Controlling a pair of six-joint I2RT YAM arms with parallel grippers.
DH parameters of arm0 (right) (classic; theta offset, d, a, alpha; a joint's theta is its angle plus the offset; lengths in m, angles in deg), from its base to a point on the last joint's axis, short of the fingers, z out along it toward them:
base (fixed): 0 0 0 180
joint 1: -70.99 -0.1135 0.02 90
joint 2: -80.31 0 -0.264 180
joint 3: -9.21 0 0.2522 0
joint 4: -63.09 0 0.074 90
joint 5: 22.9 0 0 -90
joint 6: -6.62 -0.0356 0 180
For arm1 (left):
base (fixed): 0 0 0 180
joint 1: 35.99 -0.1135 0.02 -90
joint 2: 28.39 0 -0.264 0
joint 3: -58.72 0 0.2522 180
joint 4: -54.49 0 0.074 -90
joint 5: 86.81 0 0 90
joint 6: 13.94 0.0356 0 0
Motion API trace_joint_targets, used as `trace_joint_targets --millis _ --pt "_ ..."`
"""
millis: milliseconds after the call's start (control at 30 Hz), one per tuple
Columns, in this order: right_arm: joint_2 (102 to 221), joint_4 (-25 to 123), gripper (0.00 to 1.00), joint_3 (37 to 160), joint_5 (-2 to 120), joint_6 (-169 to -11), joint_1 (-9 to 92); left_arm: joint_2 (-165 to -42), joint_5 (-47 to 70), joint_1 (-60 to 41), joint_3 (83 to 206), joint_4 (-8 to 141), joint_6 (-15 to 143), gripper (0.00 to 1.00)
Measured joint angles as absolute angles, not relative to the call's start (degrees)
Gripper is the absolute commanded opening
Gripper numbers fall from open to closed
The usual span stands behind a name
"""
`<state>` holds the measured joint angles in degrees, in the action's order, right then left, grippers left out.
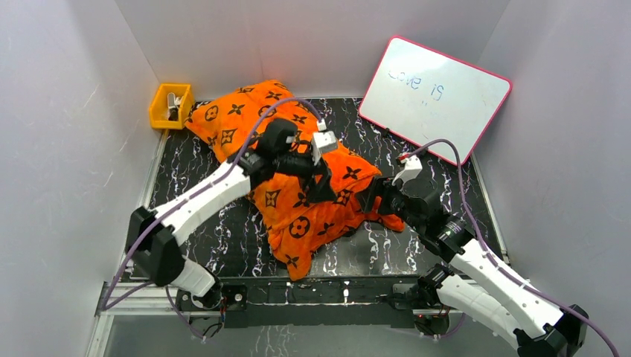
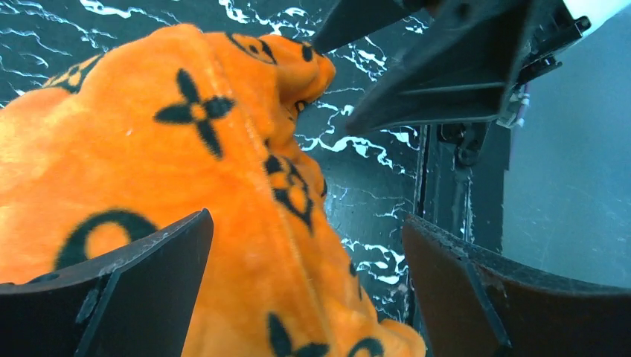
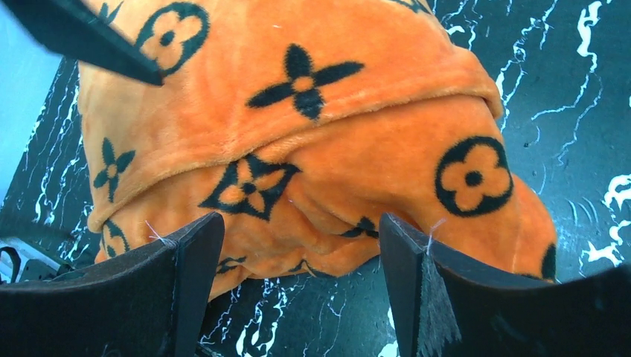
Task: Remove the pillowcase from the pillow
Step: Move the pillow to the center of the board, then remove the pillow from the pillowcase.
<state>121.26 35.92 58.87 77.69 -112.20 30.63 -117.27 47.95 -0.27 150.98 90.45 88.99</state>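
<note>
- Pillowcase lies diagonally across the counter — pillow hidden inside it.
- Left pincer gapes wide over the fabric's middle, holding nothing.
- Right pincer, likewise open, faces the near end — probably to catch the hem.

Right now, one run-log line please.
left hand: open | right hand: open | pillowcase: on table, not held | pillow: not visible
</note>
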Motion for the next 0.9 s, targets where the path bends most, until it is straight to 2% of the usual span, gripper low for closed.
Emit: trace_joint_targets --millis 200,333,433,667,900 --pt "118.9 32.3 0.84 58.7 79.9 -113.6 30.6 -104.8 32.4 7.1 135.7 69.8 83.5 0.98" --pt "117.5 31.0 0.84 58.7 80.7 -114.3 30.6 -103.2 22.7 9.9 130.7 62.0 83.4 0.98" --pt "117.4 30.0 0.84 58.7 80.9 -114.8 30.6 -103.6 18.0 12.5 127.8 59.7 84.8 0.96" --pt "117.4 29.2 0.84 58.7 81.2 -115.0 30.6 -103.9 18.0 13.9 125.4 57.5 87.0 0.91" --pt "117.2 28.9 0.84 58.7 81.1 -115.7 30.6 -103.9 10.8 14.4 125.4 57.5 90.1 0.85"
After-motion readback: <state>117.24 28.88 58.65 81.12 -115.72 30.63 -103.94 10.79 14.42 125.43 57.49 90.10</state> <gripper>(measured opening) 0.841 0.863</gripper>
